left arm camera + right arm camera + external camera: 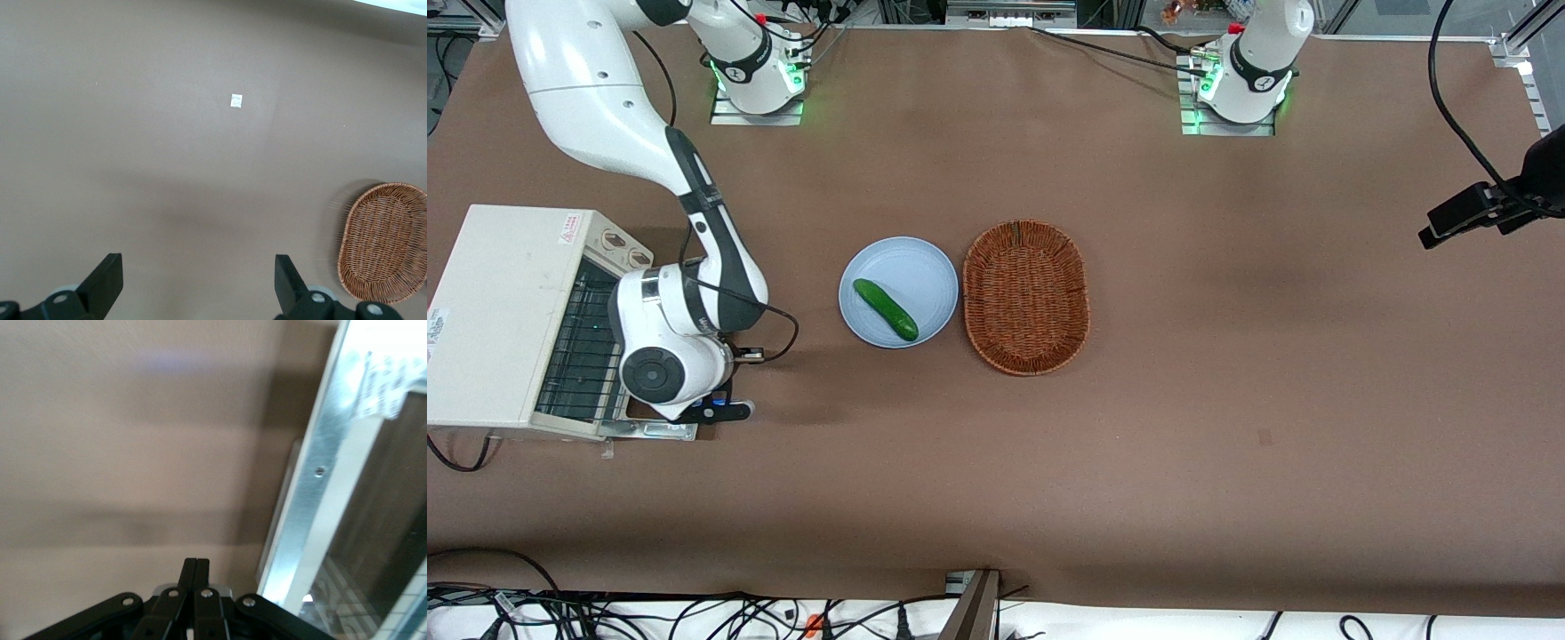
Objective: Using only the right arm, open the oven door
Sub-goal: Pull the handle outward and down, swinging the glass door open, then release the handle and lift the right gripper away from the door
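Oven (pixel 507 311) sits at the working arm's end of the worktop (pixel 1227 400). Oven door (pixel 649 430) is swung down flat, rack exposed: task essentially complete. Pincer (pixel 716 411) hovers above the door's edge, fingers pressed together on nothing; withdrawal remains.

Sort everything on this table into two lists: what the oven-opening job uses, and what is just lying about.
In use:
- oven, toward the working arm's end of the table
- oven door, swung down
- right arm
- end effector, fingers shut, just above the lowered door

Lying about:
- blue plate
- cucumber on that plate
- wicker basket beside the plate
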`<state>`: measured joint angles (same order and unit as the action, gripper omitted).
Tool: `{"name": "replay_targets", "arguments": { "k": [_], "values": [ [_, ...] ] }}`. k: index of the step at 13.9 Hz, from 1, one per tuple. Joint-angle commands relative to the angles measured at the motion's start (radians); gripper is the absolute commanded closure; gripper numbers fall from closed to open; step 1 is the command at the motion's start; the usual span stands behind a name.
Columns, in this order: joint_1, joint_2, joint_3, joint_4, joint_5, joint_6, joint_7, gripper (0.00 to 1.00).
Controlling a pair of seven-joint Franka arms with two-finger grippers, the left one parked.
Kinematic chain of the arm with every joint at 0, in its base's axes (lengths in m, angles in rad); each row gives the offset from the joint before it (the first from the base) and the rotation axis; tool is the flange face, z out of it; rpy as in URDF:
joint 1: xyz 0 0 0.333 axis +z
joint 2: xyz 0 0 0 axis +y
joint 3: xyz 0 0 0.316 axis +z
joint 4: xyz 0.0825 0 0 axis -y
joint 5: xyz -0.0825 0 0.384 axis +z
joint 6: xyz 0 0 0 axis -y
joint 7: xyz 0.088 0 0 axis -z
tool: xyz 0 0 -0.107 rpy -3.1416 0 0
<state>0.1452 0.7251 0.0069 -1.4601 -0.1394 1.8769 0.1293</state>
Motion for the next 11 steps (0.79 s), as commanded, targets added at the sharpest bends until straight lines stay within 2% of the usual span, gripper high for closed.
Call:
{"name": "replay_targets", "arguments": {
  "k": [1, 3, 7, 9, 11],
  "values": [
    [-0.009, -0.108, -0.011, -0.011, 0.078, -0.038, -0.104, 1.00],
    [-0.024, -0.179, -0.016, -0.011, 0.112, -0.073, -0.157, 1.00],
    [-0.062, -0.317, -0.019, -0.011, 0.132, -0.189, -0.165, 1.00],
    [-0.084, -0.378, -0.050, -0.013, 0.171, -0.275, -0.166, 0.81],
    [-0.084, -0.441, -0.073, -0.013, 0.172, -0.336, -0.168, 0.53]
  ]
}}
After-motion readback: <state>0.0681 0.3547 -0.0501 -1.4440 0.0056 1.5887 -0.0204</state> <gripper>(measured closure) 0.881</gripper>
